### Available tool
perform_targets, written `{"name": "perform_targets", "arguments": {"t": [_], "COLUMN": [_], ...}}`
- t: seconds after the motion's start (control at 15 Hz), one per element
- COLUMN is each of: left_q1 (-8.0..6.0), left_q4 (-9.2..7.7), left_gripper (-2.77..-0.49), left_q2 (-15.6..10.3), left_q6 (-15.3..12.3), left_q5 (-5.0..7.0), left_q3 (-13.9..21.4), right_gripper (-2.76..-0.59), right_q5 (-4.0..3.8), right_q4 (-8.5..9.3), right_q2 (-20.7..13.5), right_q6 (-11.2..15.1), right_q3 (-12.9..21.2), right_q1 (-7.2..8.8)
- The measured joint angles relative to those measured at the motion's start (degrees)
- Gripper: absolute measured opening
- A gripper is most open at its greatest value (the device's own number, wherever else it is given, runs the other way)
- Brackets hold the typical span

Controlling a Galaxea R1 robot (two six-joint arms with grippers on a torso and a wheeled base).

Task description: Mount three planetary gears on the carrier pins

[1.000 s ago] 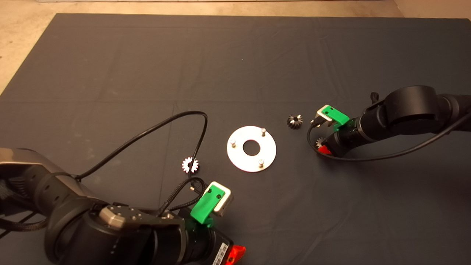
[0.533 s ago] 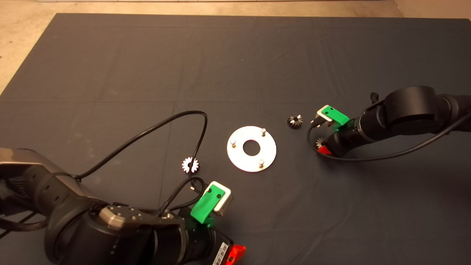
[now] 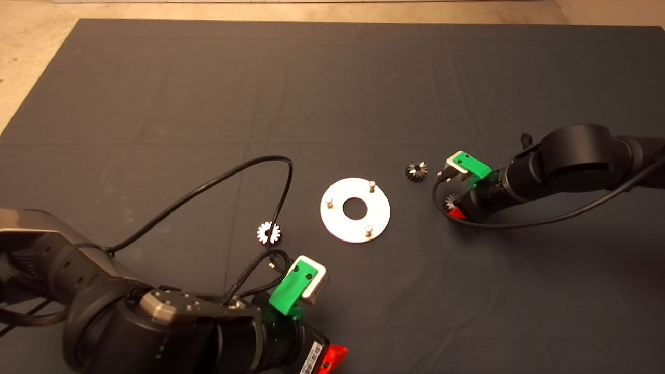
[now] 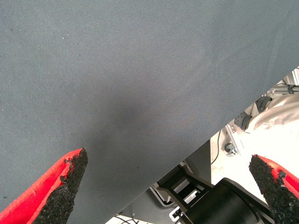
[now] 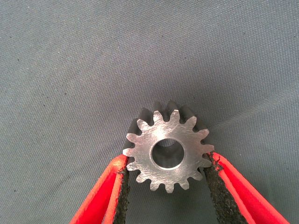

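Gripping a small silver toothed gear [image 5: 168, 151] between its two red fingers, the right gripper [image 3: 453, 206] sits low over the dark mat [image 3: 332, 93] in the right half of the head view, right of the flat shiny round metal disc [image 3: 355, 210]. The wrist view shows the black pads [image 5: 122, 196] pressed against the gear's teeth on both sides, its centre hole facing the camera. The disc lies near the middle of the frame, and its three short silver carrier pins [image 3: 372, 184] stand bare around the central hole. A second, dark grey gear [image 3: 416, 171] rests on the mat between the disc's upper right edge and the right gripper (apart from both). A third, bright silver gear [image 3: 268, 232] lies left of the disc, just beside a looping black cable [image 3: 218, 179]. The left gripper [image 3: 332, 358] waits at the bottom edge of the frame, near the middle, its fingers [image 4: 60, 189] spread wide over bare mat.
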Motion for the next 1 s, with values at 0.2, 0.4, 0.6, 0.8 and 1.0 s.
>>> {"name": "perform_targets", "arguments": {"t": [0.2,0.4,0.6,0.8,1.0], "left_q1": [0.0,0.0,0.0,0.0,0.0], "left_q4": [0.0,0.0,0.02,0.03,0.09], "left_gripper": [-0.77,-0.77,-0.77,-0.77,-0.77], "left_q2": [0.0,0.0,-0.02,0.0,0.0], "left_q6": [0.0,0.0,0.0,0.0,0.01], "left_q5": [0.0,0.0,0.0,0.0,0.0], "left_q3": [0.0,0.0,0.0,0.0,0.0], "right_gripper": [-2.24,-2.19,-2.18,-2.18,-2.18], "right_q5": [0.24,2.08,2.43,2.56,2.62], "right_q4": [0.09,0.09,0.06,0.09,0.11], "right_q2": [0.0,0.0,0.34,0.55,0.63], "right_q6": [-0.02,-0.02,-0.59,-1.0,-1.0], "right_q3": [-0.17,-0.6,-0.85,-1.31,-1.38], "right_q1": [0.0,-0.01,-0.01,-0.01,-0.01]}}
